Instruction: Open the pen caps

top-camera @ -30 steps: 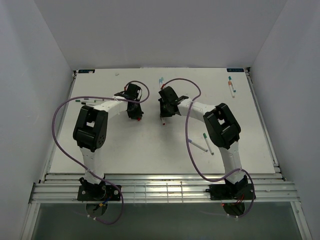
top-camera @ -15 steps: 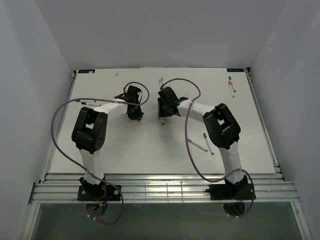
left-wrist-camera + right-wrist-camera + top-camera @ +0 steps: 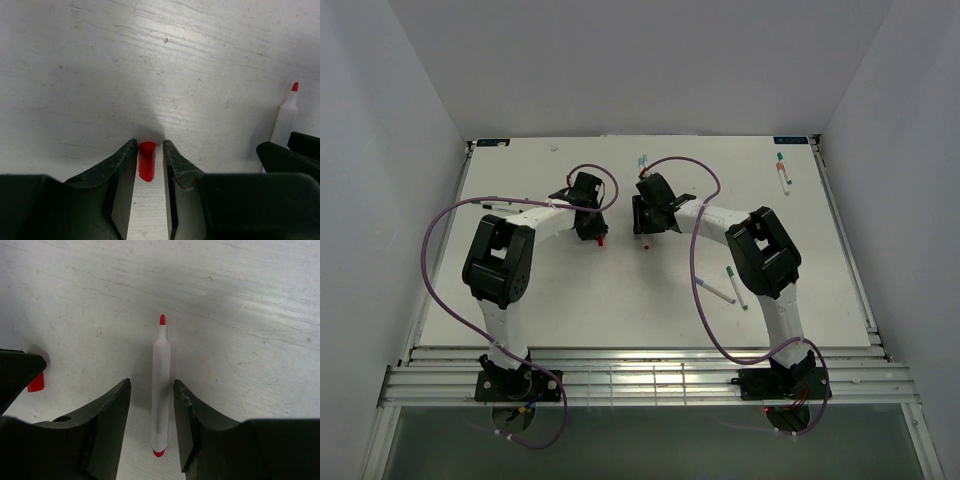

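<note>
Scanning the top view first: left claw (image 3: pixel 599 237) and right claw (image 3: pixel 646 236) sit low over the middle of the bench (image 3: pixel 620 310), close together. A second ago both were clamped tighter; now both have loosened. The red cap (image 3: pixel 601 241) shows at the left tip, the white pen (image 3: pixel 646 241) at the right. The other pens (image 3: pixel 736 285) lie mostly close together and look capped.

Left wrist: my jaws are narrow but parted. The red cap (image 3: pixel 146 161) lies on the bench between them with a gap on one side, so it is not pinched. The white pen (image 3: pixel 285 117) lies near, its red tip bare.

Right wrist: jaws parted a bit wider, with the white pen (image 3: pixel 161 385) lying flat between them, free. The red cap (image 3: pixel 36 382) is off to one side by the left claw (image 3: pixel 17 372).

My read: this cap is off and released. One pen is done and the rest remain.
</note>
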Available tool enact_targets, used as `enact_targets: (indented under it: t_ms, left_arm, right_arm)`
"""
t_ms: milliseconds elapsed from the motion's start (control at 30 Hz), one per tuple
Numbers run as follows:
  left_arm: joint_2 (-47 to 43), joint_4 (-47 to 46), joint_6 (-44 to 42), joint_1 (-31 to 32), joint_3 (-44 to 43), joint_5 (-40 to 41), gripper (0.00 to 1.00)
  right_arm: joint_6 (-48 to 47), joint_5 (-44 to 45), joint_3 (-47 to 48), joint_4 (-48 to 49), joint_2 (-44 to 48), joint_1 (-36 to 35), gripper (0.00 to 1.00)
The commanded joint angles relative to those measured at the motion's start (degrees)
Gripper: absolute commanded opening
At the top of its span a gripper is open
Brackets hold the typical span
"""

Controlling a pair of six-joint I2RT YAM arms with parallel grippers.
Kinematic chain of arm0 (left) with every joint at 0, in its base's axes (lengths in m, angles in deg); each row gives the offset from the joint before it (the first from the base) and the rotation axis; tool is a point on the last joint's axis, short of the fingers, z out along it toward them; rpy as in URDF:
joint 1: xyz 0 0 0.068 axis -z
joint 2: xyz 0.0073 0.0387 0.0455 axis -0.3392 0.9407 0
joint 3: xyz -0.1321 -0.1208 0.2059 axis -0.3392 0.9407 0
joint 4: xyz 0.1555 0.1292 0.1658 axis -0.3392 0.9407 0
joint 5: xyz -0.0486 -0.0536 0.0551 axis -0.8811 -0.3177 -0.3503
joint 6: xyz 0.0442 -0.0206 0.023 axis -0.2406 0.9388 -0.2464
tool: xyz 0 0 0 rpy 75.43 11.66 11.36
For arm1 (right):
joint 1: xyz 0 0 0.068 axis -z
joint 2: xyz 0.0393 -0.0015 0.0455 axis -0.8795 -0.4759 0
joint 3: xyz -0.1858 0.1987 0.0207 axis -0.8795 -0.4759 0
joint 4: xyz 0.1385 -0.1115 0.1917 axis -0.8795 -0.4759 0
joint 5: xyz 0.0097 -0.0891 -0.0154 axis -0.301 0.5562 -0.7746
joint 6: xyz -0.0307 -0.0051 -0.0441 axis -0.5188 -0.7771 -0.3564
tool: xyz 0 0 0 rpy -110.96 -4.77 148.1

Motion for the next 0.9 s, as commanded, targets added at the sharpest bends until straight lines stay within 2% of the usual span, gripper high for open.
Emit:
enact_targets:
  t_ms: [0,33,200,267,333,500,667,800,867]
  left_arm:
    - [-0.97,3.33,0.41,-0.36,2.06,4.71,0.39]
    - [-1.68,3.50,0.94,-0.36,2.06,6.11,0.41]
    - [-6.33,4.21,2.17,-0.36,2.06,10.08,0.48]
    - [-9.32,3.95,2.35,-0.36,2.33,10.70,0.51]
    - [-12.39,2.98,1.65,-0.36,2.50,9.21,0.55]
    - [-18.46,3.24,-0.02,-0.36,1.80,2.89,0.61]
    - [-24.01,0.96,-0.46,-0.36,4.26,-2.13,0.69]
    - [-24.53,0.34,-0.29,-0.36,6.01,-5.73,0.71]
    - [-24.89,-1.58,0.33,-0.36,7.50,-8.89,0.71]
  right_arm:
    - [-2.59,-0.15,-0.80,-2.09,-1.08,0.13,0.47]
    - [-2.68,-0.24,-0.63,-2.18,-0.90,0.22,0.52]
    - [-3.92,-0.94,-1.24,-2.27,2.08,0.22,0.61]
    - [-4.18,-0.59,-1.94,-2.44,4.01,0.31,0.68]
    - [-4.27,0.63,-2.20,-4.72,5.68,0.31,0.77]
    - [-5.14,5.99,-7.12,-14.10,13.85,0.57,0.88]
    - [-8.39,10.48,-16.16,-20.02,22.71,1.19,0.93]
    - [-8.58,5.14,-24.34,-21.96,30.02,4.52,0.95]
    - [-8.57,5.30,-28.47,-21.87,33.96,6.28,0.93]
